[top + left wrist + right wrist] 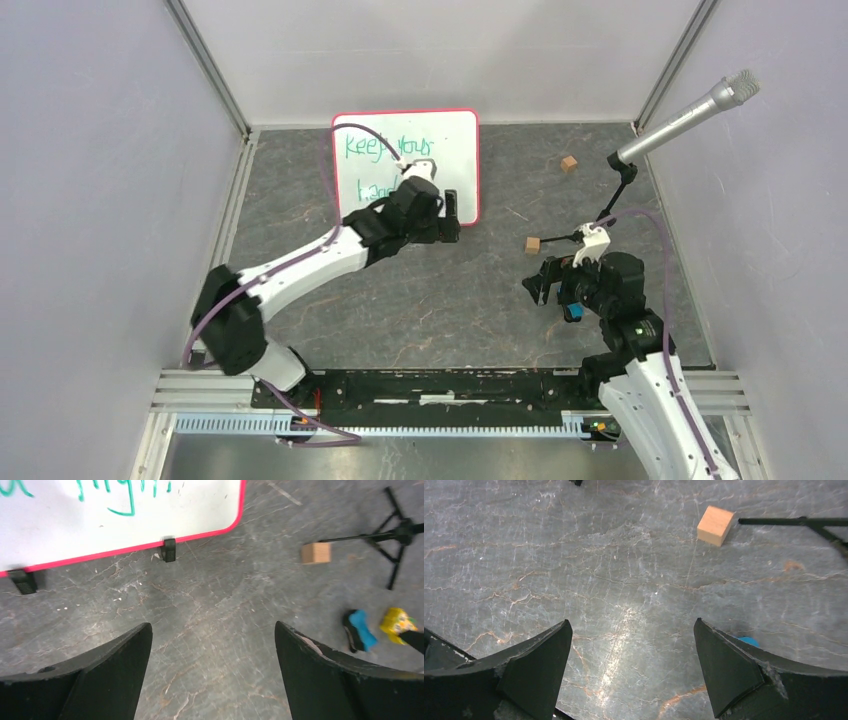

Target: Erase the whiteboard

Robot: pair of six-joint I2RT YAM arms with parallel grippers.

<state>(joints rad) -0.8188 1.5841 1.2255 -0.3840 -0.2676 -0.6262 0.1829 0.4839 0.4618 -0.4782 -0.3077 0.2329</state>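
The left arm [310, 265] runs from its base at the near left diagonally forward and to the right, stretched long and low, with the left tool [450, 212] at its far end angled downward. Its two black fingers [115, 670] stand wide apart with nothing between them. The right arm [650, 395] is folded close above its own base, and the right tool [545, 285] faces left and downward, its fingers [734, 670] likewise spread wide and holding nothing.

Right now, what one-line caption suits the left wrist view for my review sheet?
Left hand open above the grey tabletop, beside the red-rimmed whiteboard, its green writing not yet erased.
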